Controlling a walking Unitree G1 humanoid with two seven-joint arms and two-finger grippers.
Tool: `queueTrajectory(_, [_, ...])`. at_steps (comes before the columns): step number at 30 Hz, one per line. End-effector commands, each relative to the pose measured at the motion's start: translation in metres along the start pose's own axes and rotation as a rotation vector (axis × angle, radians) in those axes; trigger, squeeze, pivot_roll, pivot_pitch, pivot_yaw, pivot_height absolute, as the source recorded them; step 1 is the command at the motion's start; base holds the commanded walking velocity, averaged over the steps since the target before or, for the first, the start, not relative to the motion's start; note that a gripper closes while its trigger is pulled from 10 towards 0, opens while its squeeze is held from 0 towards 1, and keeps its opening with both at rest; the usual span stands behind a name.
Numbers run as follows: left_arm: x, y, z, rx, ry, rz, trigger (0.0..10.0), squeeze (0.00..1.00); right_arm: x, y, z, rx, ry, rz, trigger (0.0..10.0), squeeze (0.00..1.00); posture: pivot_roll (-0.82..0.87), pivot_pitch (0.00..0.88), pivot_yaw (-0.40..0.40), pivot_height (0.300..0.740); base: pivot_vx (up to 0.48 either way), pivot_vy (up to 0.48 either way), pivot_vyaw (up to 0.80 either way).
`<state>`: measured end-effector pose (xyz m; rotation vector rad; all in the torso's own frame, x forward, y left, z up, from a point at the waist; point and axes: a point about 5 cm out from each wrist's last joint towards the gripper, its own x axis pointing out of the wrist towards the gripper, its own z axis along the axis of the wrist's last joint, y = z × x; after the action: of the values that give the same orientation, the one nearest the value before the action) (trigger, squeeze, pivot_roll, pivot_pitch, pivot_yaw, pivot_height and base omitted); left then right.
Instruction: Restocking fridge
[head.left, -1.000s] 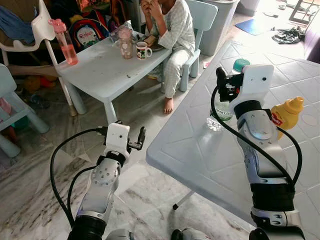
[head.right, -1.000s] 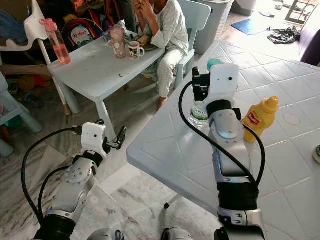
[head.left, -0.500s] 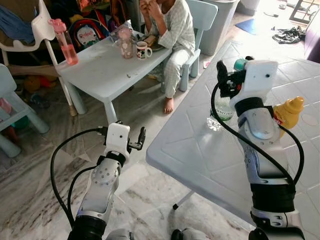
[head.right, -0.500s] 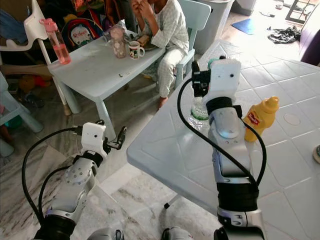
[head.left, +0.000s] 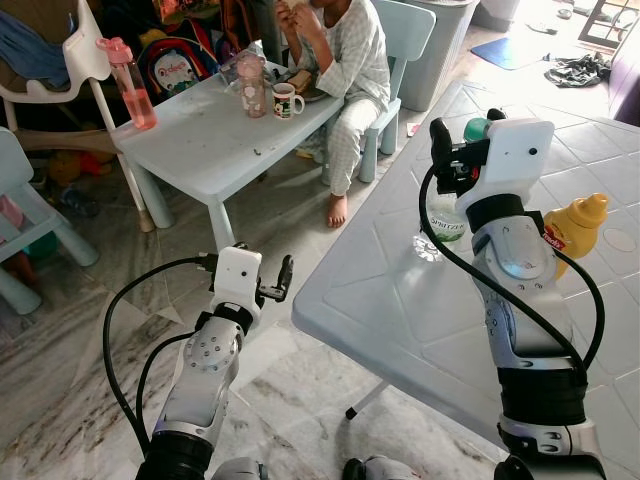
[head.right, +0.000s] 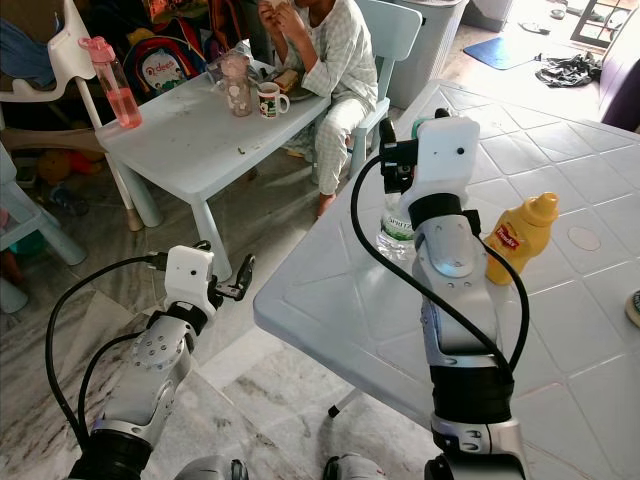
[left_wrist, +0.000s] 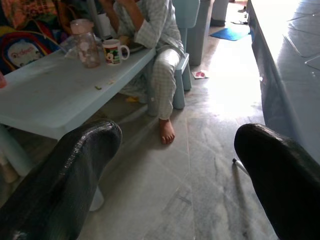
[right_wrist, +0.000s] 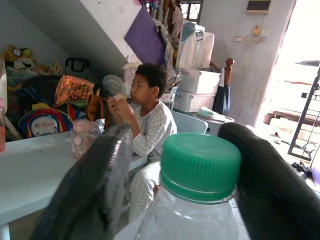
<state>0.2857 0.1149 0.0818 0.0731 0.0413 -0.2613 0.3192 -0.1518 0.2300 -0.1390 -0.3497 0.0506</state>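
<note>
The bottle (right_wrist: 200, 190) stands near the table's (head.left: 400, 300) edge; the right gripper (right_wrist: 175, 170) has its fingers (right_wrist: 95, 185) either side of the green cap (right_wrist: 201, 165), whether touching I cannot tell; a mustard bottle (head.left: 572, 228) stands just beside the right arm; the left gripper (left_wrist: 175, 170) hangs wide apart over the floor; a person (head.left: 345, 60) sits at the small table (head.left: 200, 130) beyond, with a mug (head.left: 285, 100) on it.

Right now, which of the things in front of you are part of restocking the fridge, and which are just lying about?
Part of the job:
- water bottle with a green cap, right hand around its neck
- yellow mustard bottle on the big table

Just lying about:
- pink drink bottle
- mug and jar on the small table
- backpack
- left hand, idle
</note>
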Motion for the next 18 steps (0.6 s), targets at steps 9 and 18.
queueTrajectory(9, [-0.0005, 0.0000, -0.0024, 0.012, 0.019, -0.007, 10.0, 0.00, -0.0017, -0.0012, 0.0038, -0.003, -0.015, -0.011, 0.0, 0.00, 0.04, 0.078, 0.000, 0.740, 0.000, 0.000, 0.00])
queueTrajectory(18, [-0.0005, 0.0000, -0.0024, 0.011, 0.019, -0.008, 10.0, 0.00, -0.0017, -0.0011, 0.0038, -0.003, -0.015, -0.012, 0.0, 0.00, 0.04, 0.078, 0.000, 0.740, 0.000, 0.000, 0.00])
